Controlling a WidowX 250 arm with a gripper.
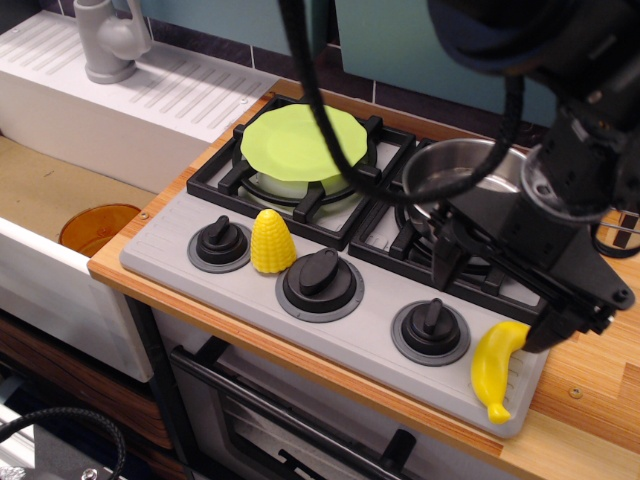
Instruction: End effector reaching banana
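The yellow toy banana (494, 366) lies on the front right corner of the grey stove top (170, 255), just right of the rightmost knob (430, 327). My black two-fingered gripper (490, 312) hangs low over that corner, right above the banana's upper end. Its prongs are spread wide: one prong comes down by the front edge of the right burner grate, and the other prong's tip is at the banana's top end. Whether it touches the banana I cannot tell. The gripper is open and holds nothing.
A steel pot (468, 166) sits on the right burner, partly behind the arm. A green plate (305, 143) covers the left burner. A yellow corn cob (271, 241) stands between the left knob (220, 243) and the middle knob (320, 281). An orange bowl (97, 226) lies in the sink at left.
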